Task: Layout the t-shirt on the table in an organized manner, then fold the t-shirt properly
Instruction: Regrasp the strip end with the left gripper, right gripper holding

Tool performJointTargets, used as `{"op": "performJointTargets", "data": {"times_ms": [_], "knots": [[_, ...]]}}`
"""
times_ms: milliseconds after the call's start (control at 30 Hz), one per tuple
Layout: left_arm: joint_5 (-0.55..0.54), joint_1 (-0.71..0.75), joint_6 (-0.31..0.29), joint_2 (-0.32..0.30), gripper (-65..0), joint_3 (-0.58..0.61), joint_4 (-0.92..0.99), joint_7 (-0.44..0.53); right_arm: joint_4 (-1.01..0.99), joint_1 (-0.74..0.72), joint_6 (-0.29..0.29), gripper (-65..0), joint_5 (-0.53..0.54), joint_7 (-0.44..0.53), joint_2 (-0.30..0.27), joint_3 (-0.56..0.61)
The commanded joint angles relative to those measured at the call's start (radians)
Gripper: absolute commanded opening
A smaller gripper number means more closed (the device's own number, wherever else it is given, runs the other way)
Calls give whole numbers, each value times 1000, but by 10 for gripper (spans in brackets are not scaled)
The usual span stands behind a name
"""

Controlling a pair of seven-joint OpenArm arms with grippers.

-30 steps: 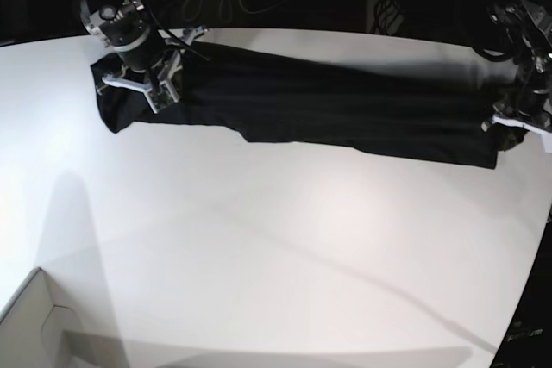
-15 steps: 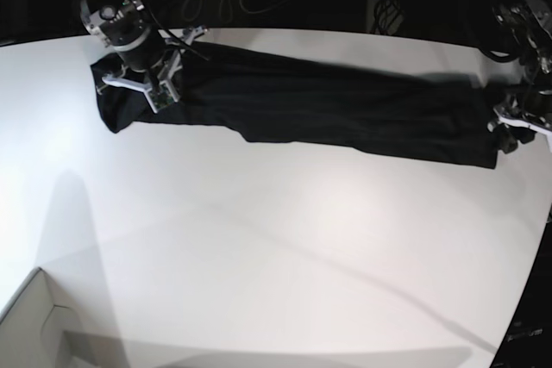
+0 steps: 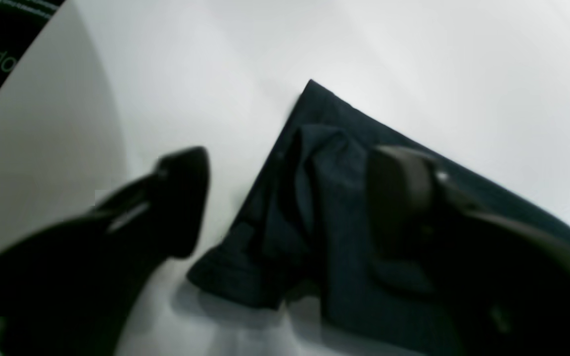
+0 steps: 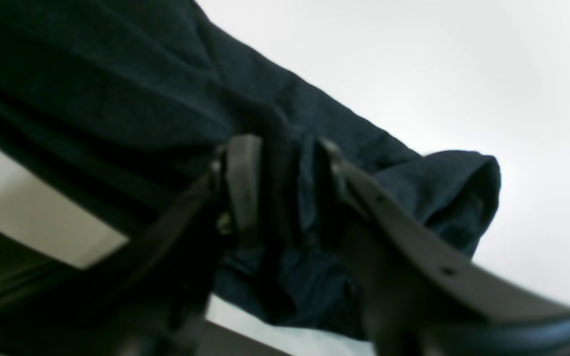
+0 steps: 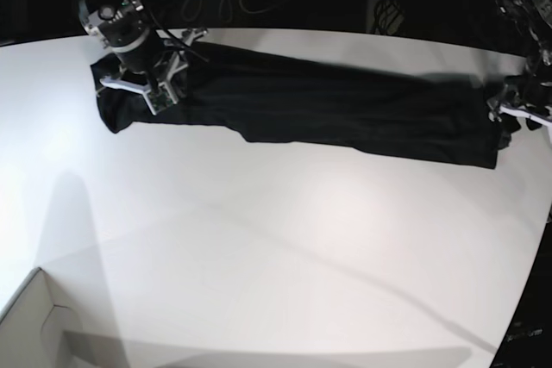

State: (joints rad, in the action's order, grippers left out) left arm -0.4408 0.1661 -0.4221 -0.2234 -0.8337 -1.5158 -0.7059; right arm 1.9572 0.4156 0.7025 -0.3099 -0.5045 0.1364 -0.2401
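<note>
Large smooth white tabletop [image 5: 259,247] filling the base view, with the plain black long-sleeved fabric t-shirt [image 5: 310,105] stretched in a long band from ten o'clock across to three o'clock. Over at three o'clock, left gripper [image 3: 285,198] spread wide, one finger [image 3: 181,198] above bare table, the other above the rumpled cloth end, nothing gripped. Up at ten o'clock, right gripper [image 4: 280,188] partly parted, fingers [image 4: 243,183] straddling a fold of fabric; a firm pinch cannot be told.
</note>
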Motion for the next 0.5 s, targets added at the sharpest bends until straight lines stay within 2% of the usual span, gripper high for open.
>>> {"op": "performJointTargets", "data": {"times_ms": [0,167,233,467], "knots": [[-14,-7,-4,-20,-126,-2,-13,27,28,-2,-4,-431,12,17,2,-2],[-14,-18,-4,-26,-122,-9,62,33,34,7,-4,-370,12,16,2,-9],[-16,-18,-4,-44,-122,-5,91,33,29,10,-4,-366,12,14,1,-9],[-14,-58,-4,-46,-121,-2,139,35,17,16,-4,-367,10,14,1,-9]]}}
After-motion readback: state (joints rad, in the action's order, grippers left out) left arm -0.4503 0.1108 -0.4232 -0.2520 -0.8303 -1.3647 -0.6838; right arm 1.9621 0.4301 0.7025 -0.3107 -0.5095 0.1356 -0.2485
